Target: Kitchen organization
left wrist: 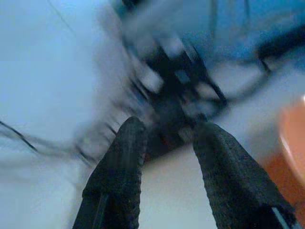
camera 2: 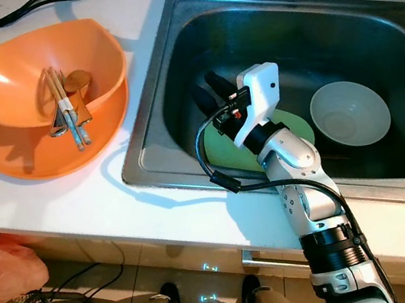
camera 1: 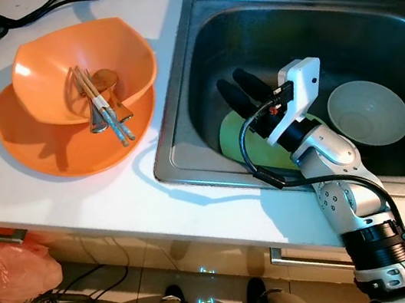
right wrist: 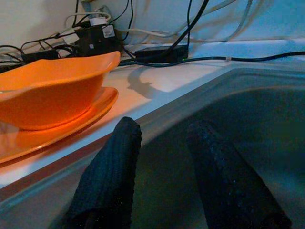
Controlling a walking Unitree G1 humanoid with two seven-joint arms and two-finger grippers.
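1. A white counter (camera 1: 118,204) holds a steel sink (camera 1: 180,108); tiled floor lies below, with black cables (camera 1: 23,6) along the back.
2. A green plate (camera 2: 292,130) lies in the sink under the right gripper (camera 1: 242,86), whose fingers are parted and empty. A pale bowl (camera 1: 368,113) sits beside it.
3. An orange bowl (camera 1: 79,67) with chopsticks (camera 1: 102,106) and spoons rests on an orange plate (camera 1: 46,146). The left gripper (left wrist: 164,138) is parted, over a blurred background.

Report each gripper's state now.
Left gripper: open, holding nothing, above the counter.
Right gripper: open, empty, over the sink above the green plate.
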